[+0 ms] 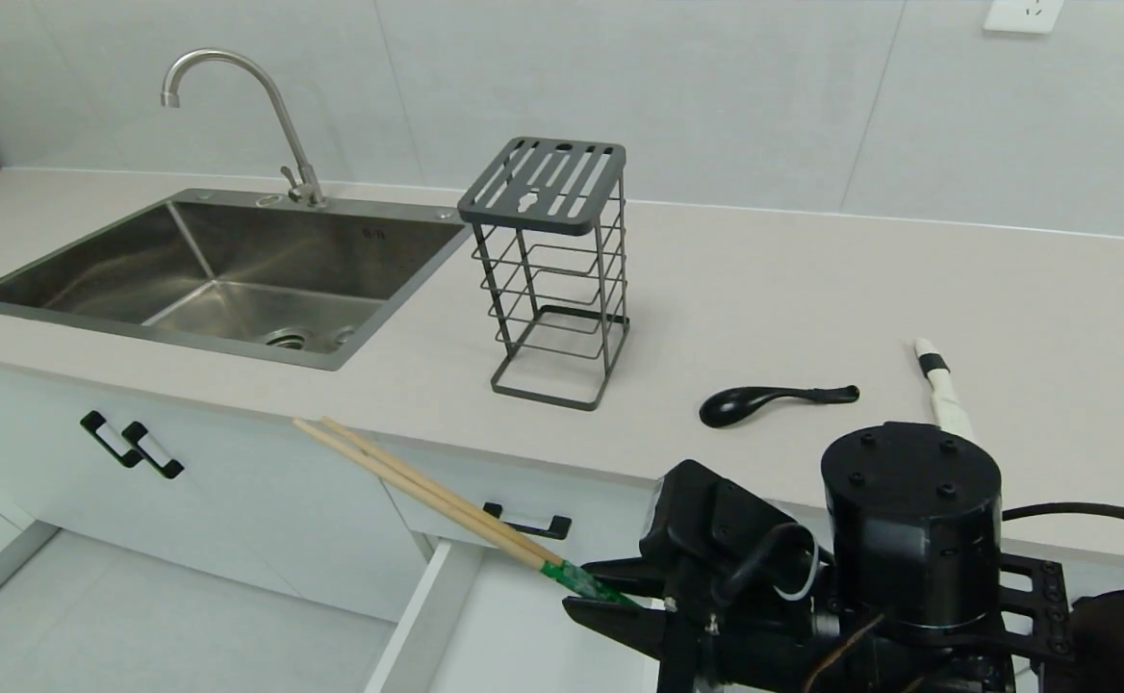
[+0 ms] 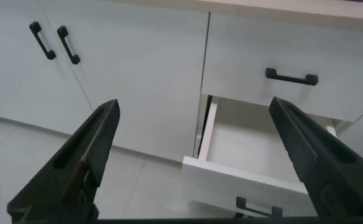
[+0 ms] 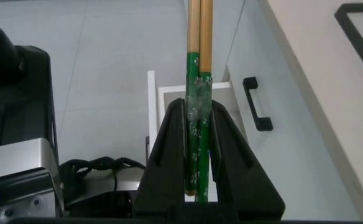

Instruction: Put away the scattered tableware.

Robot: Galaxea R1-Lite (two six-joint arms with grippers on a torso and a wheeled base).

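My right gripper is shut on a pair of wooden chopsticks with green ends, held low in front of the counter. They slant up and left over the open white drawer. In the right wrist view the chopsticks run between the closed fingers of that gripper. A black spoon lies on the counter to the right of the wire rack. A white utensil with a black band lies further right. My left gripper is open and holds nothing, facing the cabinet front and the open drawer.
A steel sink with a tap is set into the counter at the left. Cabinet doors with black handles sit below it. The counter edge runs just above the drawer.
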